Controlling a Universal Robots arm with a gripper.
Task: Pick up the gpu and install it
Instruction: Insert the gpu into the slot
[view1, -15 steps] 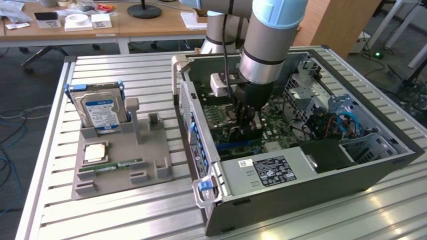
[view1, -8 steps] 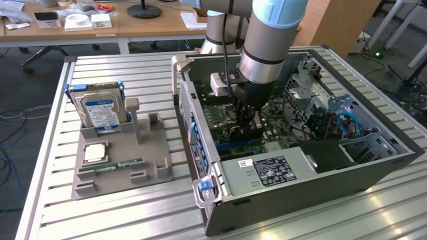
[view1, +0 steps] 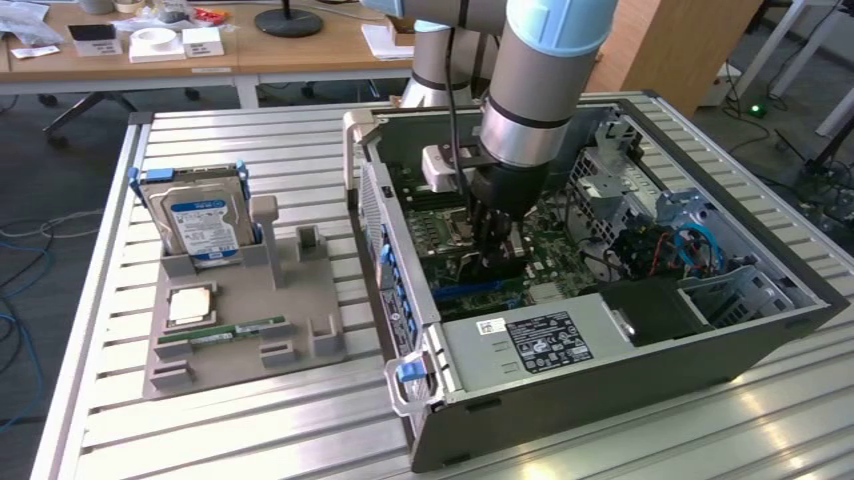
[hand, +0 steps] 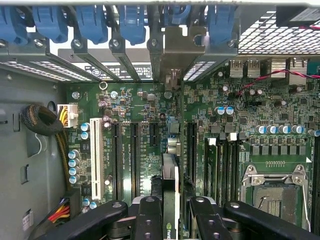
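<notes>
Wrist view: your hand is closed narrowly on the gpu, with fingers against both faces. The card stands on edge. Its long axis runs from the hand toward the blue clips on the slot wall, over the motherboard; you cannot tell whether it is seated. Writing: a pale logo on the card's edge at the hand, reading NVIDIA. Exterior view: the computer case surrounds the hand. The black label near the hand is too small to read.
</notes>
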